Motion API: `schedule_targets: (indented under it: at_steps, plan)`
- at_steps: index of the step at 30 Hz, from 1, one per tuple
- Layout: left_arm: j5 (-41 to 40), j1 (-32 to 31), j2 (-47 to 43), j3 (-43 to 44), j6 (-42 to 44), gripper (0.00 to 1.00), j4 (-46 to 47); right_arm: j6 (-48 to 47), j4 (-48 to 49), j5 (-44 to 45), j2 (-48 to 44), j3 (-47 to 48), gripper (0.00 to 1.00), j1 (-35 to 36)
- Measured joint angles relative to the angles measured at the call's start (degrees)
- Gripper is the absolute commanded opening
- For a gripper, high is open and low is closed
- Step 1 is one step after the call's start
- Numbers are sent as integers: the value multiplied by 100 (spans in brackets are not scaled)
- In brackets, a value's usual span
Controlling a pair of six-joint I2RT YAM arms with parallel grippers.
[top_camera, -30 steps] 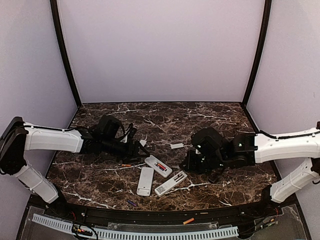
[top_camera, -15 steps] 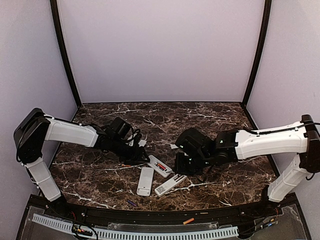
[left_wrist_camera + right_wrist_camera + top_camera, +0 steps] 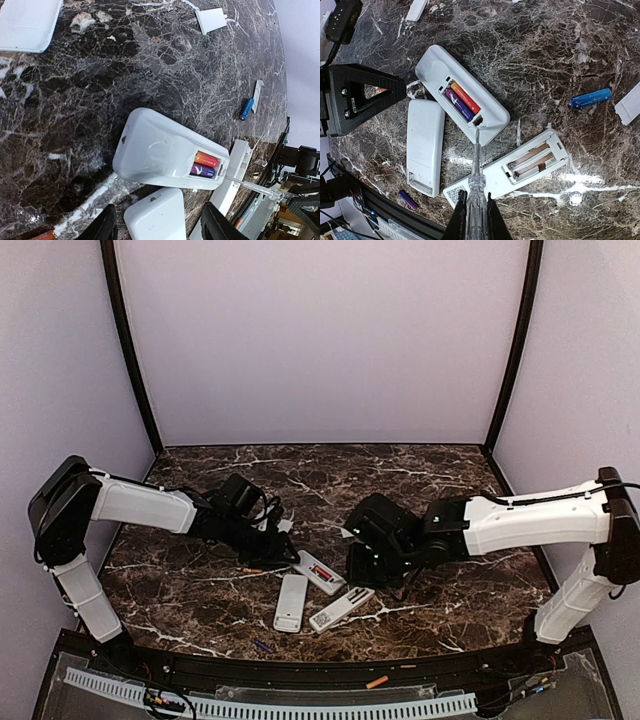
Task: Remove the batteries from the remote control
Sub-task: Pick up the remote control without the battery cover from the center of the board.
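A white remote control (image 3: 462,102) lies back-up with its compartment uncovered, holding an orange-red battery (image 3: 465,97) and a purple battery (image 3: 459,105). My right gripper (image 3: 476,193) is shut on a clear pointed tool (image 3: 477,165), whose tip rests at the compartment's near end. In the left wrist view the same remote (image 3: 160,150) shows both batteries (image 3: 205,165). My left gripper (image 3: 159,207) is open just short of it, over a second remote (image 3: 155,217). In the top view the left gripper (image 3: 283,552) and right gripper (image 3: 358,565) flank the remote (image 3: 316,572).
A third remote (image 3: 520,167) lies with an empty open compartment. Loose cells: a blue one (image 3: 590,98), a purple one (image 3: 408,200) near the front edge, an orange one (image 3: 252,570). White covers (image 3: 630,107) (image 3: 211,20) lie on the marble table (image 3: 450,490).
Both arms have come down a little toward the remotes in the middle. The right gripper brought the clear tool's tip to the remote; the left jaws have narrowed a little.
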Motion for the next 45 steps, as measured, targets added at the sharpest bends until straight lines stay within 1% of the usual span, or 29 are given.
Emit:
schedule_targets:
  at_steps: [12,17,20,23,26,40,45]
  plan:
    - [11,0,0,0,0,56,11,-4,-33,85,319,240,0,0]
    - [11,0,0,0,-2,58,11,-4,-210,160,509,431,0,-2]
    - [9,0,0,0,-7,61,13,13,-391,201,638,614,0,-9]
    - [9,0,0,0,-24,65,39,68,-433,212,643,627,0,-9]
    - [28,4,0,0,-61,66,142,131,-422,210,625,597,0,-11]
    - [343,192,492,0,-286,64,739,254,-326,186,527,426,0,-35]
    - [610,240,693,15,-407,60,1147,254,-306,164,527,417,0,-50]
